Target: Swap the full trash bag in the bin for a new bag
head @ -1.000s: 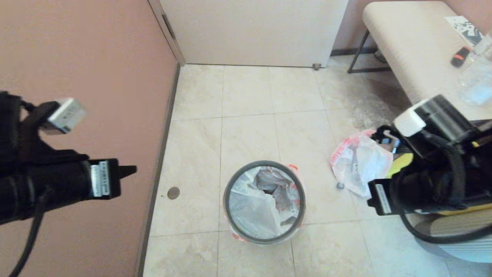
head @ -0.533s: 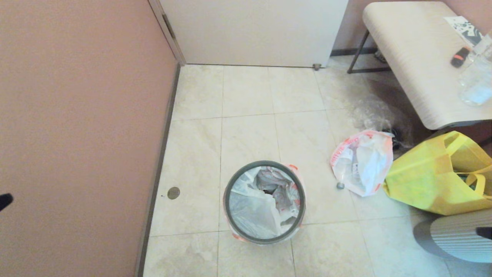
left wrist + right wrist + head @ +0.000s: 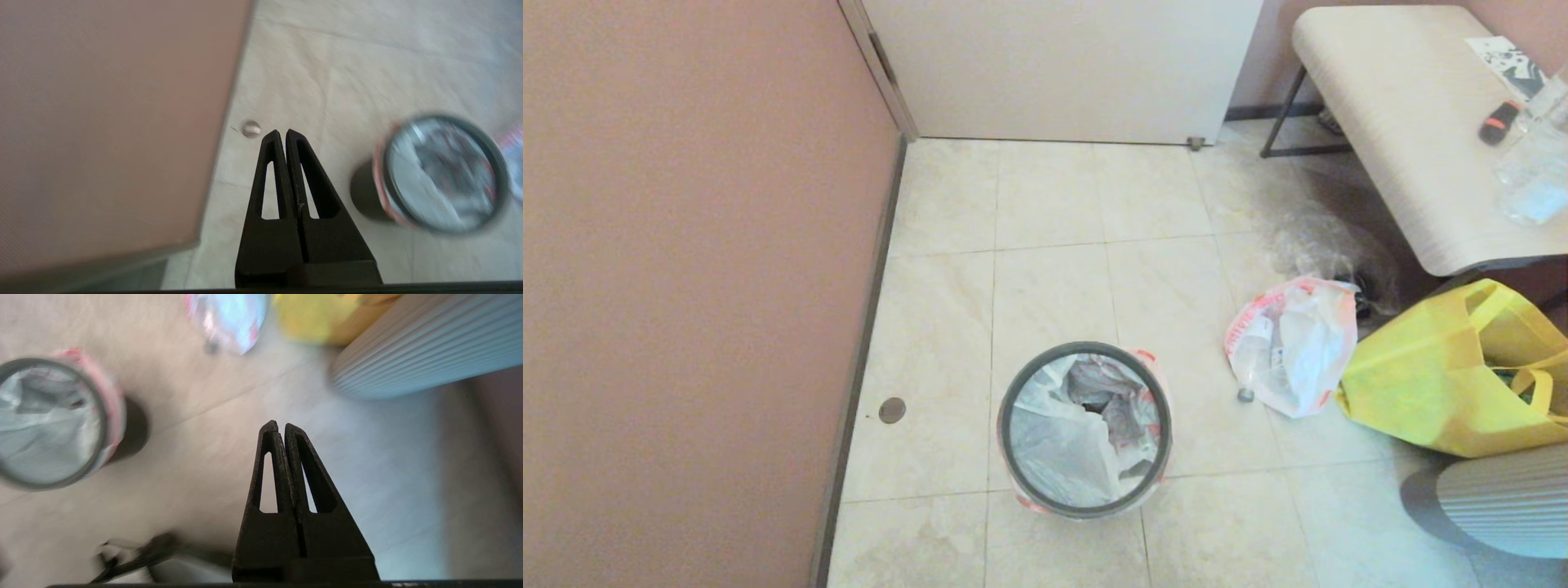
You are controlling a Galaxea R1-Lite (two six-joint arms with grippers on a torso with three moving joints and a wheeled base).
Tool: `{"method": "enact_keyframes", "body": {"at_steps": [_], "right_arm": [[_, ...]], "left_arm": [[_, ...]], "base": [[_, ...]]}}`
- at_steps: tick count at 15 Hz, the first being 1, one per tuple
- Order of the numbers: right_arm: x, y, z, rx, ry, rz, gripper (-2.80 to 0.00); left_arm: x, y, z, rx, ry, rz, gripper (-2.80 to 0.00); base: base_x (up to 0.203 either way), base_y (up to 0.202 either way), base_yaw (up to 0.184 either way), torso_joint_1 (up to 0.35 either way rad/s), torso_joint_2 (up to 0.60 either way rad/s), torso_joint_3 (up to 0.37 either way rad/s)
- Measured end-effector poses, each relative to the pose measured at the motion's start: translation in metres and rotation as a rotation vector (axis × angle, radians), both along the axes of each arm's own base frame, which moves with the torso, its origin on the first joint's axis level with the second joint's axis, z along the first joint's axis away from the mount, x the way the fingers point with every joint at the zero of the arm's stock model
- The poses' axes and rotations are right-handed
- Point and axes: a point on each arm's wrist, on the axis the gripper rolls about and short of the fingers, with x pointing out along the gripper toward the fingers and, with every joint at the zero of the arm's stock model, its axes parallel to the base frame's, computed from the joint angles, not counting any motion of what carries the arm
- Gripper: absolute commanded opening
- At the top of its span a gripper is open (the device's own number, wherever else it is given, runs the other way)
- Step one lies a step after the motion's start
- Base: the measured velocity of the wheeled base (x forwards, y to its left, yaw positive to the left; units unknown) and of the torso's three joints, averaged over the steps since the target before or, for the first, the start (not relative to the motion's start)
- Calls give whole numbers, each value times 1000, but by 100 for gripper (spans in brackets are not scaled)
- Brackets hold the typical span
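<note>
A small black bin (image 3: 1085, 430) stands on the tiled floor at about six o'clock in the head view, a white bag with pink-red edges (image 3: 1074, 433) lining it and folded out over the side beneath a grey hoop rim (image 3: 1005, 408), which looks to be there to pin the liner in place. At roughly three o'clock from the bin, well apart from it, the full trash bag (image 3: 1290, 343) lies lumpy on the tiles, bottles showing through, its far side touching a yellow tote (image 3: 1445, 384) below a pale bench (image 3: 1388, 122); set aside there, it leaves the bin free to work on. Neither arm appears in the head view. Each wrist camera shows its own gripper pulled back above bare floor: the left gripper (image 3: 282, 132) clenched on nothing, the bin (image 3: 441, 173) at its three o'clock; the right gripper (image 3: 281, 425) likewise clamped and empty, the bin (image 3: 61, 420) at its nine o'clock. With the liner seated, the swap appears essentially done.
</note>
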Motion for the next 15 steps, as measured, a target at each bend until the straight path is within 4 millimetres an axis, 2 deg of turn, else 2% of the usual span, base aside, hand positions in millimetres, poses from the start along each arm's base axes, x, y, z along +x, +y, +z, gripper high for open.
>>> {"method": "enact_keyframes", "body": {"at_steps": [2,5,7,10,12,15], "right_arm": [[-27,1,-19,-107,-46,-22,-280],[-43,4,-66,-224,-59,22,-280],[-35,6,-96,-225,-101,84,-280],[-13,8,-128,-203,-194,167,-280],[-1,9,-143,-181,-277,215,-280],[6,11,-152,-153,-333,289,-280]], "left_arm": [[-7,-2,-20,29,2,-68,-280],[-10,-4,-47,93,7,-117,-280],[-7,-4,-60,77,22,-116,-280],[4,-4,-81,120,22,-119,-280],[11,-4,-87,181,-40,-122,-280],[14,-5,-92,196,-45,-151,-280]], "base": [[0,0,0,0,0,0],[0,0,0,0,0,0],[0,0,0,0,0,0],[0,0,0,0,0,0],[0,0,0,0,0,0],[0,0,0,0,0,0]]}}
